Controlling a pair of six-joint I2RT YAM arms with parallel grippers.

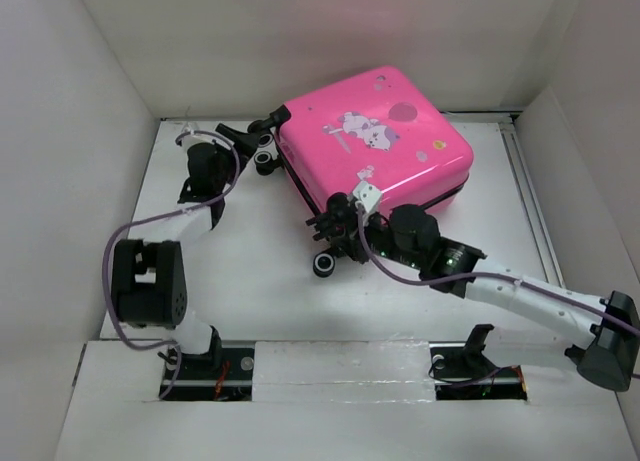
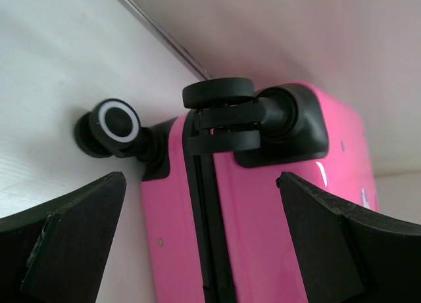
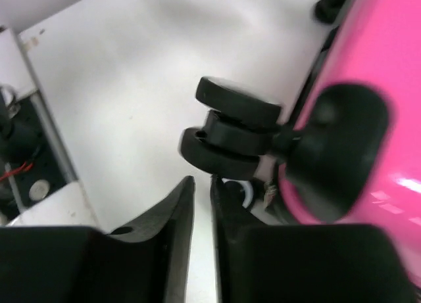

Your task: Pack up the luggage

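Lying flat with both shell halves together, the luggage (image 1: 385, 131) sat toward the far right of the counter (image 1: 260, 301), printed face up and its wheeled end turned toward the left arm. That pose put the black zipper seam along the edge within reach of both arms, which is likely why both were stationed at that end. The left hand (image 2: 197, 191) hovered off the far corner, its fingers spread wide on either side of the seam and touching nothing. A white-faced wheel (image 2: 117, 122) stood just beyond it. The right hand (image 3: 202, 181) was at the near corner, down beside a twin wheel (image 3: 230, 129), its fingers drawn almost together with only a sliver between them and nothing that I could see caught there. By my reading, packing could not begin until the case was opened — so the hands looked placed to steady the shell and work the seam.
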